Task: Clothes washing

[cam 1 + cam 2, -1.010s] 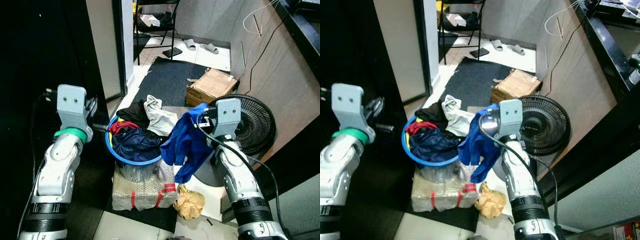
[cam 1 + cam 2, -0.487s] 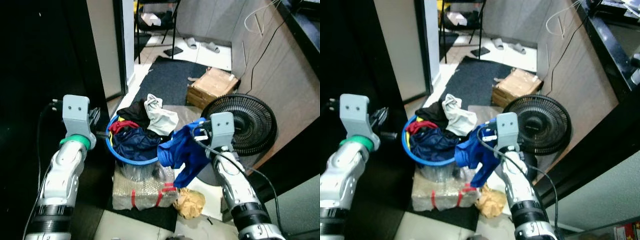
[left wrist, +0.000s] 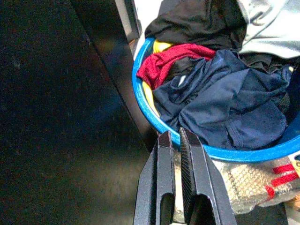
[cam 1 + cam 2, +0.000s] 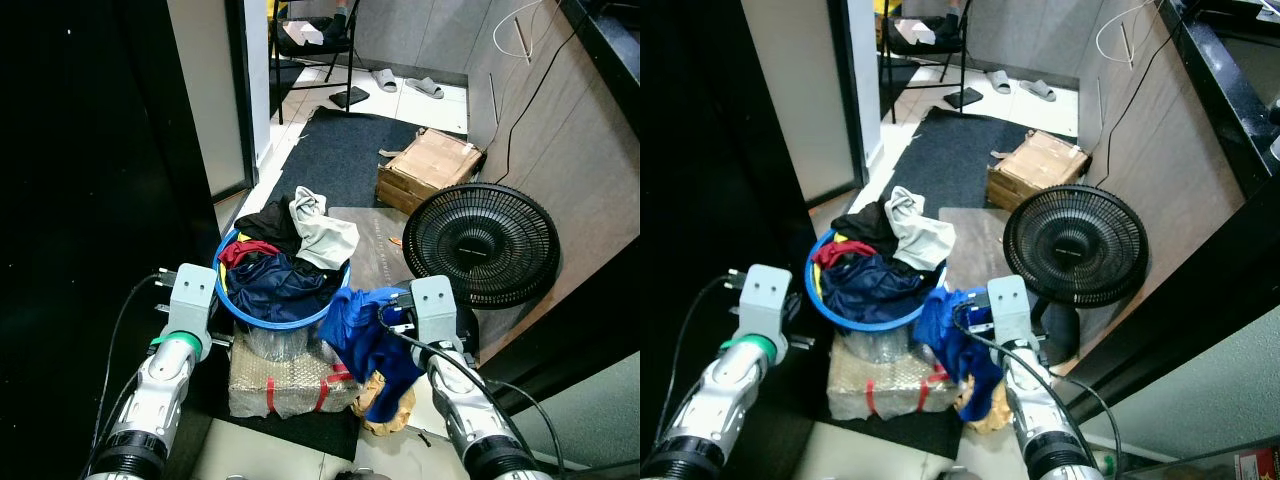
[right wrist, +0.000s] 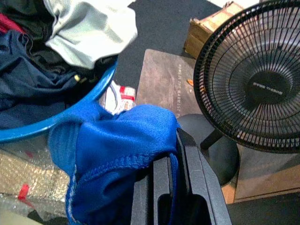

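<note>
A blue laundry basket [image 4: 224, 297] sits on a bubble-wrapped package [image 4: 285, 375], heaped with a pale grey garment [image 4: 322, 232], black [image 4: 262, 222], red [image 4: 240, 252] and navy clothes [image 4: 280, 285]. My right gripper [image 5: 171, 150] is shut on a bright blue garment [image 4: 365, 340], which hangs low beside the basket's right side, outside the rim. My left gripper [image 3: 176, 136] is shut with nothing in it, low at the basket's left side, its tips just short of the blue rim [image 3: 145, 101].
A black floor fan [image 4: 483, 245] stands close on the right. Crumpled brown paper [image 4: 385, 415] lies under the hanging garment. Farther off are a cardboard box [image 4: 428, 165], a dark mat [image 4: 345, 150], a chair [image 4: 310, 40] and slippers [image 4: 405, 85]. A dark wall runs along the left.
Both arms have come down. The right gripper has carried the blue garment from level with the basket's rim to low beside it. The left gripper has dropped to the basket's side.
</note>
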Controlling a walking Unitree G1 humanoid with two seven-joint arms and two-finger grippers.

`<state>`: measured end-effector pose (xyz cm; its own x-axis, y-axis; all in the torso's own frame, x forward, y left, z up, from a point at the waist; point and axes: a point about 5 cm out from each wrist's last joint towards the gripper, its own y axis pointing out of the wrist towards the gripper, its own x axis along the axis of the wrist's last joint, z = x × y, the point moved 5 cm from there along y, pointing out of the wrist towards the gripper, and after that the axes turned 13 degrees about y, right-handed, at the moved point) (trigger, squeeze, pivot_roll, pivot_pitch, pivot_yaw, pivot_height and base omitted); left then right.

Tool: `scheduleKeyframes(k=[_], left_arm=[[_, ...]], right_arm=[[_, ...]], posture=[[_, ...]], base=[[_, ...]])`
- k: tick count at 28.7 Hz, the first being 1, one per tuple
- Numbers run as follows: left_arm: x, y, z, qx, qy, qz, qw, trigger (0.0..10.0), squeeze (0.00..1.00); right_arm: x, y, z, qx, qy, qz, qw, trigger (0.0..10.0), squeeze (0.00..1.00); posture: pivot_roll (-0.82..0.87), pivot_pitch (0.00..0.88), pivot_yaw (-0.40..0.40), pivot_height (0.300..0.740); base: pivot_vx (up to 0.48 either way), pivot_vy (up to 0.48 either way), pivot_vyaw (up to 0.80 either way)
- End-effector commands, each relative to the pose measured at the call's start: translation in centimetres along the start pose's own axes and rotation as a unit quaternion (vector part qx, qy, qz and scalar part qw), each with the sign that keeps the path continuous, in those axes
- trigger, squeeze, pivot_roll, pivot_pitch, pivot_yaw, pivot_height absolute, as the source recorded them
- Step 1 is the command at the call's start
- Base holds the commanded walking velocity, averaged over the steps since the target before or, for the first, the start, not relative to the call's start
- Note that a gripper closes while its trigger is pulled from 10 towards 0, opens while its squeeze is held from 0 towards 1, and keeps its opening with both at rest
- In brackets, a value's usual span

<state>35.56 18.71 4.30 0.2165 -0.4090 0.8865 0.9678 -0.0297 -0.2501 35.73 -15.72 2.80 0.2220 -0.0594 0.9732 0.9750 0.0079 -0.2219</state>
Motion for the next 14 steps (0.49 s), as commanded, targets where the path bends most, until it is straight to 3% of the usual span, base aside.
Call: scheduleKeyframes(k=[1,14], left_arm=[[-0.1,0.0,-0.2,-0.004,-0.015,-0.004,1.0,10.0,0.0],[1.1,0.7,0.8,0.008,-0.037,-0.035,0.999,10.0,0.0]], right_arm=[[0.2,-0.1,-0.3,-0.007,0.007,-0.01,1.0,10.0,0.0],[0.9,0.3,-1.0,-0.02,0.013,-0.029,0.999,10.0,0.0]], posture=[[0.0,0.044,0.023,0.74],[-0.05,0.036,0.05,0.74]], base=[[0.0,0.0,0.0],[0.0,0.0,-0.04]])
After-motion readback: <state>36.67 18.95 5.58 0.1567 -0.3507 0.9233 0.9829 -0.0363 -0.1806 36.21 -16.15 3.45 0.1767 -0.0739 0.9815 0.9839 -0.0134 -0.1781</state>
